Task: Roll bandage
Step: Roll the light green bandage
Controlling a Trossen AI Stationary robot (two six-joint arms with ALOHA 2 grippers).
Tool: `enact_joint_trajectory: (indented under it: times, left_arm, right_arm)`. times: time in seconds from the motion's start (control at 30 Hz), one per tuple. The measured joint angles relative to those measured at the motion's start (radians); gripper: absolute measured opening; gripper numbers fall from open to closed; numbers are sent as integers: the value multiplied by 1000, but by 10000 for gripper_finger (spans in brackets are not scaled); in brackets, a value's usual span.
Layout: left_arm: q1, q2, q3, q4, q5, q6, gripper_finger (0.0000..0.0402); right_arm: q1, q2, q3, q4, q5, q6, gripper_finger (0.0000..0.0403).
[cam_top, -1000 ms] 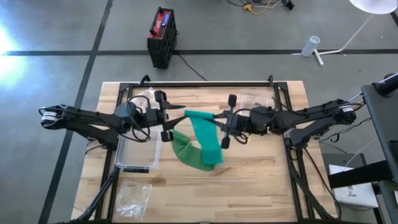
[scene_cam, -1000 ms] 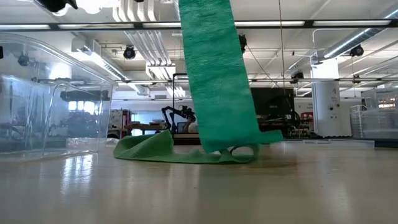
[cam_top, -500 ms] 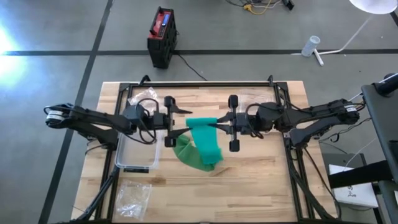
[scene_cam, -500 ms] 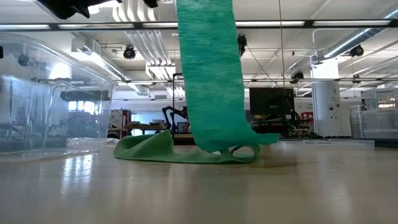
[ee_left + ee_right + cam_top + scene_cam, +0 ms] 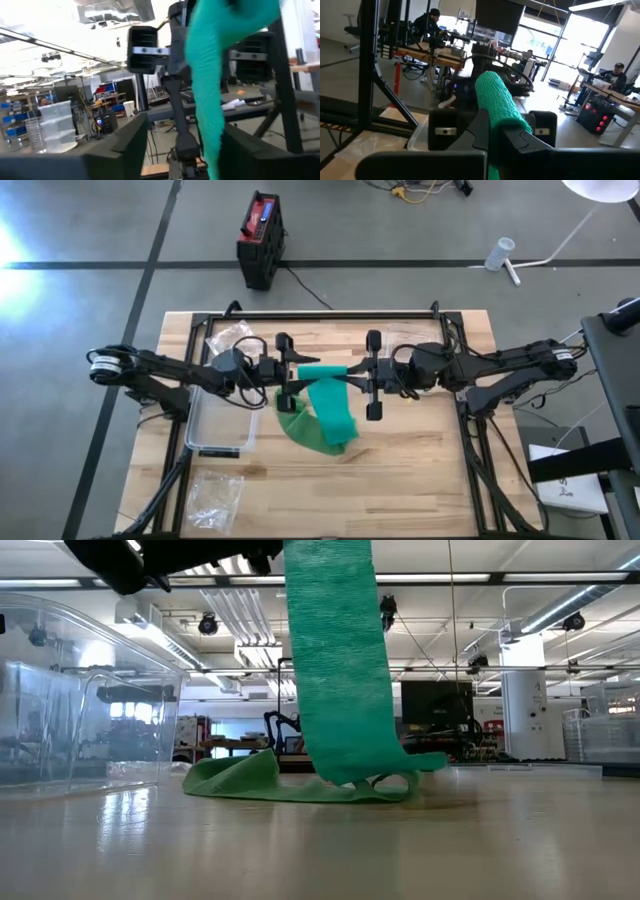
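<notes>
The right tool is gripping the green bandage roll end; the left tool's state is unclear. Being soft and limp, the bandage needs edge grips.

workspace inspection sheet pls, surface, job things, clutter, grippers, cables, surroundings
surface: wooden table, bare boards across the front right.
job's things: green bandage held up between both arms, hanging as a strip to a loose heap on the table.
clutter: clear plastic bin on the left; clear plastic bag at the front left corner, another at the back right.
grippers: right gripper shut on the bandage's upper end; left gripper at the opposite edge of that end, hold not clear.
cables: cable runs from the black and red box on the floor toward the table.
surroundings: concrete floor, white lamp stand; people at desks in the room behind.
</notes>
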Motion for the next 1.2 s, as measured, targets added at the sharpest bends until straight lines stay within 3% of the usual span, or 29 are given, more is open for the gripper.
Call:
enact_joint_trajectory:
  times: [0.13, 0.2, 0.33, 0.63, 0.87, 1.0, 1.2]
  left_arm:
    - [4, 14, 2, 15, 7, -8, 48]
    - [5, 11, 2, 14, 6, -7, 15]
    - [10, -54, 2, -19, -54, 55, 8]
    - [77, -220, 3, -127, -79, 122, 1]
    - [115, -248, 24, -146, -57, 140, 0]
    - [114, -232, 94, -231, 7, 140, 0]
    - [114, -203, 147, -403, 8, 140, 0]
  right_arm:
    - [0, 6, 0, -1, 0, -1, 3]
    - [0, 6, 0, -1, 0, -1, 2]
    - [0, 4, 0, -26, 0, -4, 2]
    - [0, 4, 0, -69, 0, -16, 2]
    - [-1, 16, 0, -88, -4, 0, 2]
    - [-5, 38, 0, -91, -10, 1, 3]
    - [-4, 33, -1, -98, -99, 0, 3]
